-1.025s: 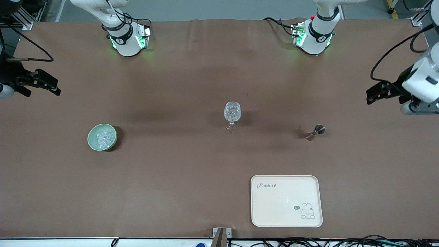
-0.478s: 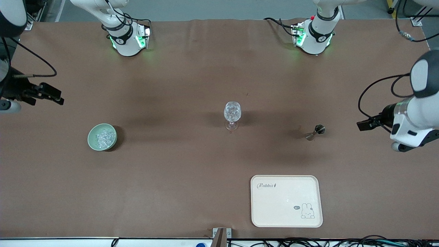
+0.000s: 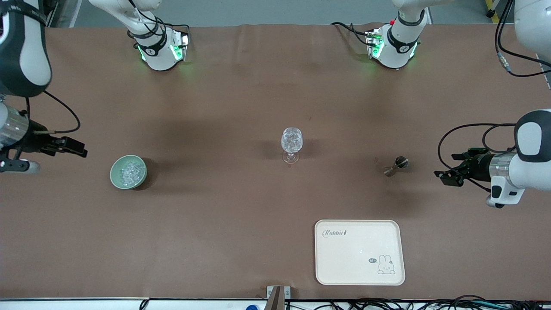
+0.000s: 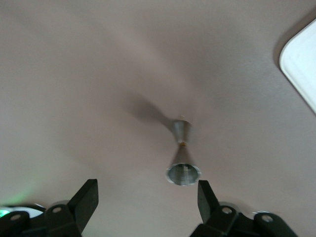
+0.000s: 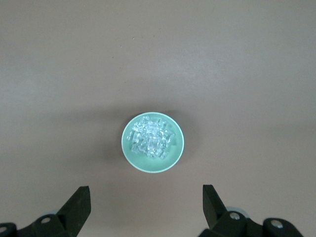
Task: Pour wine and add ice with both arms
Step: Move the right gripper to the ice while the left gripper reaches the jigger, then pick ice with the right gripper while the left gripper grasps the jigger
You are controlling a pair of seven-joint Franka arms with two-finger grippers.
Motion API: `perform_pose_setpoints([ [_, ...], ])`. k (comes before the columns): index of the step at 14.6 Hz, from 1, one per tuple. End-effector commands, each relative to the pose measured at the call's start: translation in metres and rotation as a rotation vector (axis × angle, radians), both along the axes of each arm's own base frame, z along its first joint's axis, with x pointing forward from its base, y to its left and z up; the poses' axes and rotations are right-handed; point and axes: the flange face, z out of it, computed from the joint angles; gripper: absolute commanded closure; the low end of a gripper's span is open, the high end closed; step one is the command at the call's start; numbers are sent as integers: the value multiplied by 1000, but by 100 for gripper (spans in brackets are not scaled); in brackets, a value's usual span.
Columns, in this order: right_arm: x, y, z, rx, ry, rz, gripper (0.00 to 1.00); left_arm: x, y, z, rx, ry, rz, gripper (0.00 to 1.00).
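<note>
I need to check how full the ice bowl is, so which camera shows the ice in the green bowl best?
The right wrist view: it looks straight down on the ice piled in the green bowl, with separate chunks visible. The front view shows the same ice only as a small pale heap in the bowl. The left wrist view does not show it.

Both arms well above table ends, L gripper [image 3: 443,178] & R gripper [image 3: 79,150] fingers spread wide.
</note>
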Motion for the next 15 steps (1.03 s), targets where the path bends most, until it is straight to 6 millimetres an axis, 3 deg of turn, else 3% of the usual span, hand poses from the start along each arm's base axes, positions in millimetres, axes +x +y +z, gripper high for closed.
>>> perform_pose_setpoints([
  [1,-2,-2,-40,-5,2,5,1,6,23,-35,-112,52,127,11],
  [3,2,-8,-71,-5,12,-6,2,4,42,-61,-190,87,204,11],
  [6,5,-8,-117,-4,28,-11,2,4,51,-86,-255,110,269,12],
  [9,5,-7,-157,-2,28,-14,3,0,57,-122,-333,159,339,14],
  [13,1,-4,-202,-1,19,-18,3,-5,53,-167,-428,225,418,15],
  [15,-6,-3,-220,-2,12,-20,9,-13,49,-183,-461,260,443,17],
])
